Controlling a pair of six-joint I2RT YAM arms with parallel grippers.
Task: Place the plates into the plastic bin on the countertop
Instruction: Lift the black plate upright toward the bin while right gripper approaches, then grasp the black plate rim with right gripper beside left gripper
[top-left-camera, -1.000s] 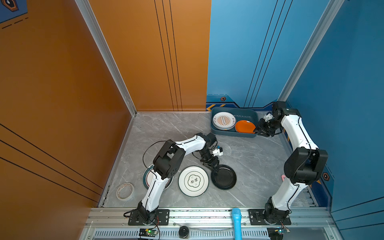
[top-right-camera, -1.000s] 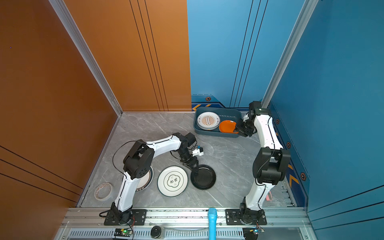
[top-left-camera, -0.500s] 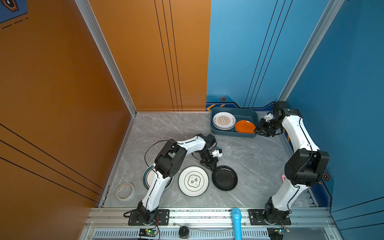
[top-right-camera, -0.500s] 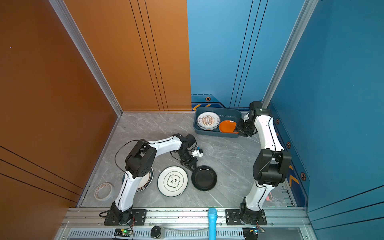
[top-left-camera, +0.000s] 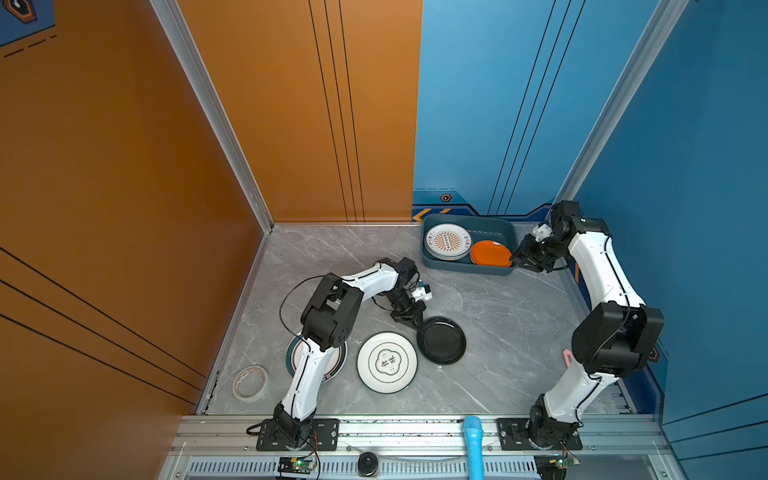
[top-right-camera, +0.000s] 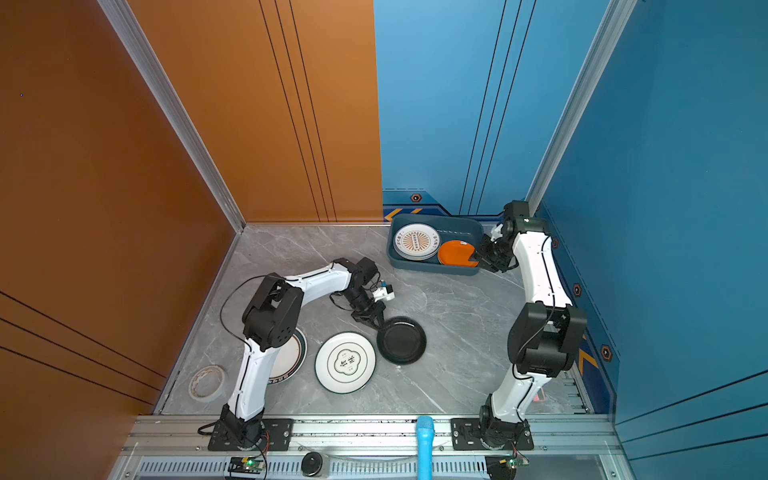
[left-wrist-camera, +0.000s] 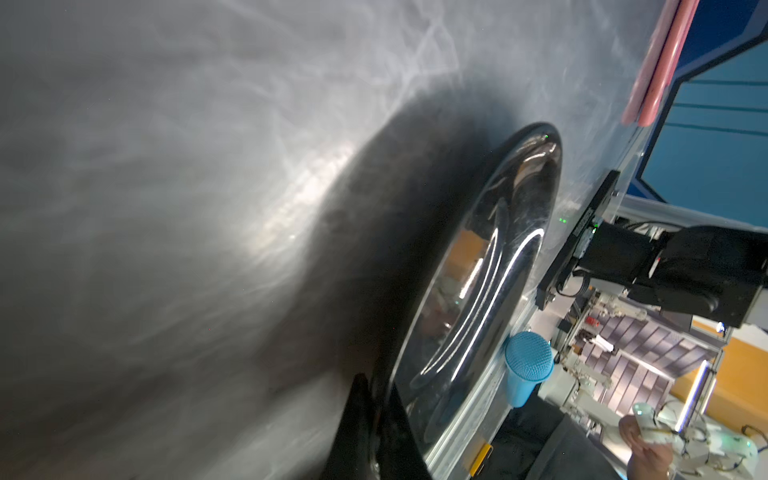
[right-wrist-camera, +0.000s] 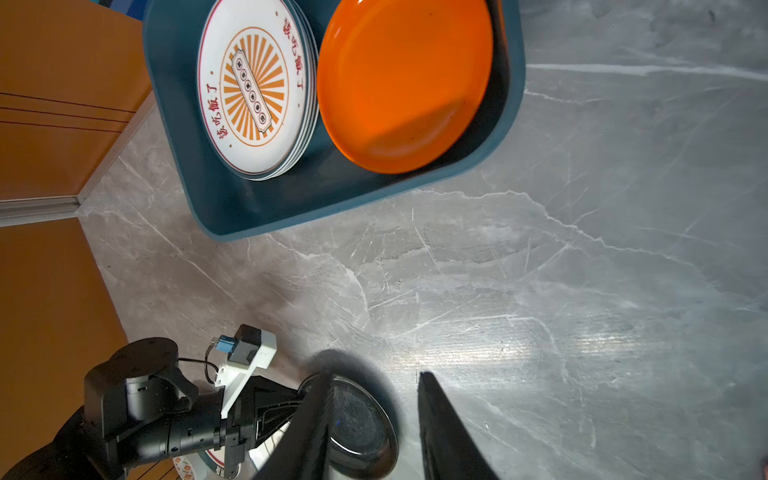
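- Tape roll (top-left-camera: 249, 382) is lying flat at the front-left of the countertop (top-left-camera: 498, 324), well apart from the plates.
- Teal-rimmed plate (top-left-camera: 340, 360) is sitting face up near the front left, and the left arm's raised elbow is covering most of it.
- White plate with a green emblem (top-left-camera: 387, 362) is lying face up just to its right. Being round, it has no long axis.
- Left arm is rising from its base, folding at the elbow and reaching toward the middle, with the wrist bending down and to the front right.
- Left gripper (top-left-camera: 416, 325) is pinching the back-left rim of the black plate (top-left-camera: 441, 340), with both fingers (left-wrist-camera: 359, 419) closing tight on that edge in the left wrist view.
- Black plate is facing up, just beside the emblem plate. Whether its gripped edge is off the surface cannot be told.
- Dark teal plastic bin (top-left-camera: 465, 269) is standing at the back, against the blue wall, its long axis running left to right.
- Inside the bin, a sunburst plate (top-left-camera: 447, 241) is topping a stack on the left, and an orange plate (top-left-camera: 490, 253) is lying on the right with its rim meeting the stack.
- Right arm is standing tall at the right edge, with the forearm going back and the wrist turning left.
- Right gripper (top-left-camera: 516, 260) is hanging at the bin's right end, its fingers spread and gripping nothing.
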